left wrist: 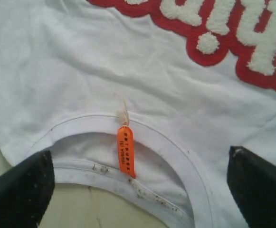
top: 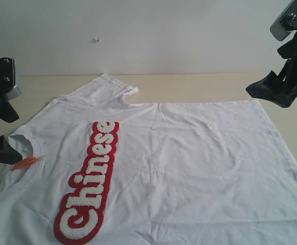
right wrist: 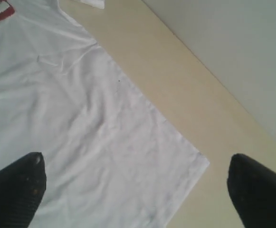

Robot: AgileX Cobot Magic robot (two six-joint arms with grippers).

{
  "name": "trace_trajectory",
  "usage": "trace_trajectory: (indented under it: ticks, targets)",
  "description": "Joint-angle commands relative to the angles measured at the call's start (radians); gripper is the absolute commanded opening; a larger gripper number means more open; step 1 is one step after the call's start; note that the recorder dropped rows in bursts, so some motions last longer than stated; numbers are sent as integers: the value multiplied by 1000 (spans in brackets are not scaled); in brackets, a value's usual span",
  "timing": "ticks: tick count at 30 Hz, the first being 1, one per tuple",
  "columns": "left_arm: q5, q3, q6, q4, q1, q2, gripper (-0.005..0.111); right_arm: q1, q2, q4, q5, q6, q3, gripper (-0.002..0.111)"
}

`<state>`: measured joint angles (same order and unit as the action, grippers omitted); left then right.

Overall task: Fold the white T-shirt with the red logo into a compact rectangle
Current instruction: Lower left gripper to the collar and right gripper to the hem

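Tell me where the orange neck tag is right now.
The orange tag lies inside the collar of the shirt, at the left of the exterior view, left of the red logo.

The left hand (left wrist: 138, 161) and the right hand (right wrist: 135, 159) each comprise two matte black, wedge-shaped fingers (left wrist: 21, 192) with a finely textured surface flecked with pale scuffs, attached to black angular bracketry beneath a silver-grey camera housing (top: 7, 76) with rounded corners and dark recessed screws.
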<state>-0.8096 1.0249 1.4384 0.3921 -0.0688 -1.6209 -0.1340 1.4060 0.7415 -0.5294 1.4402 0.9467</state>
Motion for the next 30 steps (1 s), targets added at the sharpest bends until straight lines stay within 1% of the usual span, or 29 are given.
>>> trace_trajectory:
  ticks: [1,4,6,7,8,9,11,13,15,16,18,21,22,27,30]
  targets:
    - [4,-4,1,12,-3,2,94,0,-11,-163,-13,58,-5,101]
    - [4,-4,1,14,-3,2,94,0,-3,-412,-103,56,-5,101]
    - [7,-4,11,4,-3,2,94,0,5,-510,-127,51,-5,101]
    - [19,-2,66,-11,-3,2,94,0,10,-517,-132,51,-5,101]
    - [41,3,145,-29,-3,7,94,0,10,-495,-132,51,-5,101]
    - [52,7,189,-37,-3,15,94,0,10,-468,-132,51,-5,101]
    - [41,9,156,-10,0,34,94,0,10,-381,-117,63,-5,101]
    - [16,9,100,29,0,40,94,0,16,-336,-112,95,-5,101]
    - [28,9,158,87,-7,38,94,0,20,-330,-142,136,-5,101]
    - [33,9,189,80,-11,36,94,0,27,-336,-149,141,-5,101]
    - [44,11,144,13,-19,30,94,0,37,-385,-160,134,-5,101]
    - [29,30,-59,-230,-22,5,94,0,64,-476,-210,70,13,101]
    - [13,37,-97,-269,-22,-4,94,0,77,-504,-245,45,27,101]
    - [-79,58,-15,-279,-44,-53,94,0,152,-574,-483,10,109,101]
    - [-131,75,-8,-283,-48,-111,94,0,198,-637,-536,-36,123,101]
